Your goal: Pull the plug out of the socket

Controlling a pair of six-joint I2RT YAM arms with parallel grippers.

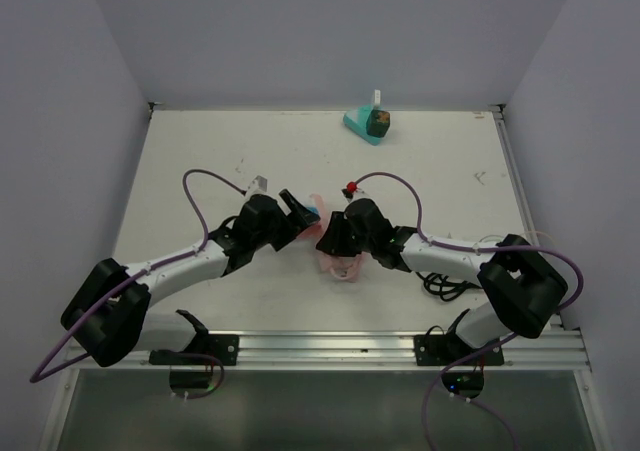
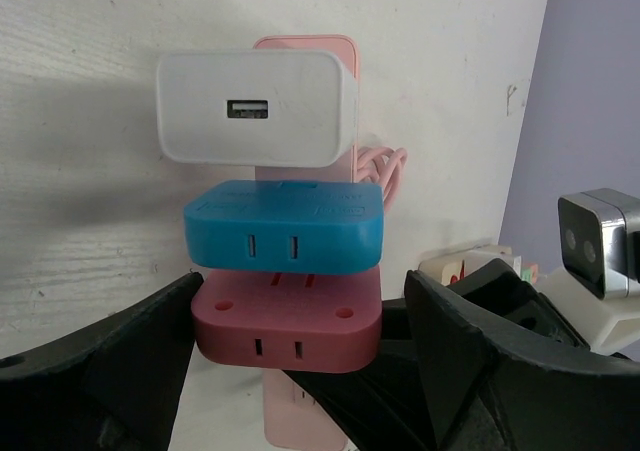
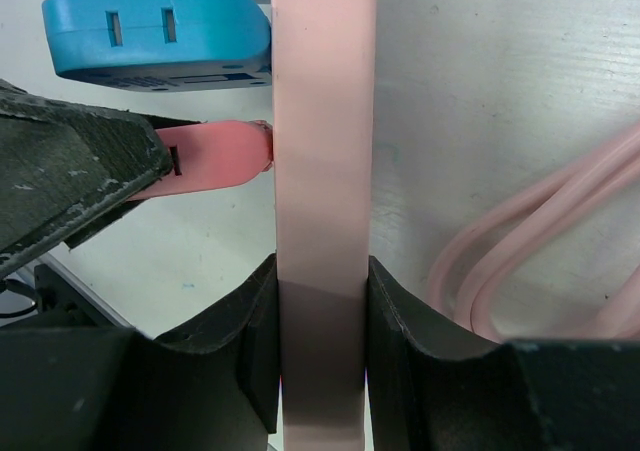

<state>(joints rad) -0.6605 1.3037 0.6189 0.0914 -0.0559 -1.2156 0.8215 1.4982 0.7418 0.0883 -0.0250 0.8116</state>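
A pink socket strip is clamped edge-on in my right gripper, which is shut on it. Three plugs stick out of the strip in a row: a white USB charger, a blue plug and a dark red plug. My left gripper is open around the dark red plug. Its left finger is at the plug's side, while the right finger stands a little apart. From the top view both grippers meet mid-table over the strip.
The strip's pink cable lies coiled on the white table beside the right gripper. A teal object stands near the back wall. A small red-topped piece sits just behind the right gripper. Black cables lie by the right arm.
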